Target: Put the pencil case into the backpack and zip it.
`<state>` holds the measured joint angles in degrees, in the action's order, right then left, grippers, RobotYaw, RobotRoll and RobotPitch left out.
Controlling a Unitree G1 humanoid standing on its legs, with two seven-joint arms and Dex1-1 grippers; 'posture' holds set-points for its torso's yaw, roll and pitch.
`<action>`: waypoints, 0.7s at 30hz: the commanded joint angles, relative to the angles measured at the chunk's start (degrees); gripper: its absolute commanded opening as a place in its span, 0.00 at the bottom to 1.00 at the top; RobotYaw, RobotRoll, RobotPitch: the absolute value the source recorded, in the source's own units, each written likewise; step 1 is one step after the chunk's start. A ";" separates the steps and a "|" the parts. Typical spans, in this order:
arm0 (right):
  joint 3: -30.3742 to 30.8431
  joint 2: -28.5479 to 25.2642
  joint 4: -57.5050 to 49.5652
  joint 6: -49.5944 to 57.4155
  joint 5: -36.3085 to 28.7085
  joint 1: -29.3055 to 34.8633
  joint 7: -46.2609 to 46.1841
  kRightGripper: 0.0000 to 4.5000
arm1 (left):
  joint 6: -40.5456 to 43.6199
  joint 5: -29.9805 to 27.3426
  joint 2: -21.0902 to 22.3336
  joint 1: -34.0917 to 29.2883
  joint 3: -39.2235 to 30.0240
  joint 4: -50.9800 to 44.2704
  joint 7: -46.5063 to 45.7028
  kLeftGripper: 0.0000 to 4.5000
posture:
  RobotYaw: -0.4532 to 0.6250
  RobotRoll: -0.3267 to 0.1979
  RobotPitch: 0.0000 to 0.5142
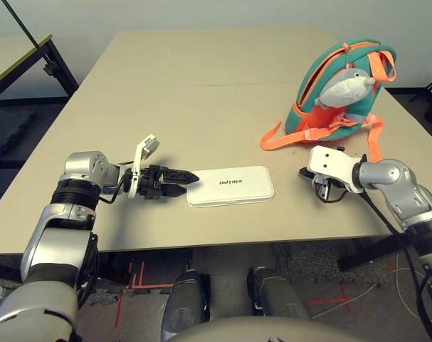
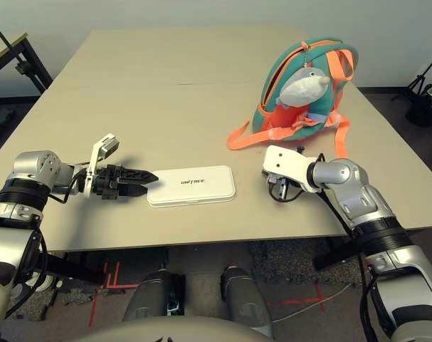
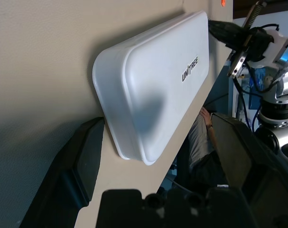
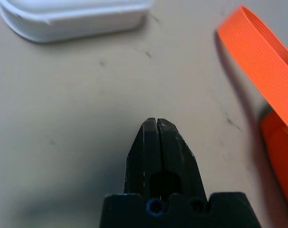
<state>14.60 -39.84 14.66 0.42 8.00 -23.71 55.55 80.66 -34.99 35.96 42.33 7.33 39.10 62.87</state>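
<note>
The white pencil case (image 1: 230, 185) with black UNITREE lettering lies flat near the table's front edge. My left gripper (image 1: 188, 182) is open at the case's left end, one finger (image 3: 84, 154) on each side of that end and neither pressing it. The teal and orange backpack (image 1: 309, 80) stands at the back right, its grey plush dolphin (image 1: 347, 87) and orange straps (image 1: 274, 139) facing me. My right gripper (image 1: 304, 173) is shut on nothing. It is moving low over the bare table between the case's right end (image 4: 72, 16) and a loose strap (image 4: 262, 61).
The beige table (image 1: 201, 85) stretches far back behind the case, with a seam across its middle. A second table (image 1: 16, 60) with a black frame stands off to the far left. The front edge runs just below the case.
</note>
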 commanded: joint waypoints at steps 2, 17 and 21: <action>1.67 1.44 -1.50 0.44 0.17 -0.63 1.10 0.01 | 0.48 1.13 -0.60 -0.70 0.41 -0.14 -0.70 1.00 | 0.25 0.62 0.12; 4.94 7.19 -1.50 0.59 1.40 -2.16 1.26 0.01 | 2.26 0.57 -0.43 -2.37 -1.02 -3.03 -1.97 1.00 | 0.27 0.62 0.12; 5.22 8.05 -1.85 0.81 1.60 -2.26 1.41 0.01 | 2.10 0.61 -0.58 -2.44 -1.08 -3.13 -2.03 1.00 | 0.27 0.62 0.12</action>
<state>18.23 -32.57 13.63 0.97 9.57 -25.55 56.33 82.43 -35.20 35.97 41.01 5.52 36.37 61.74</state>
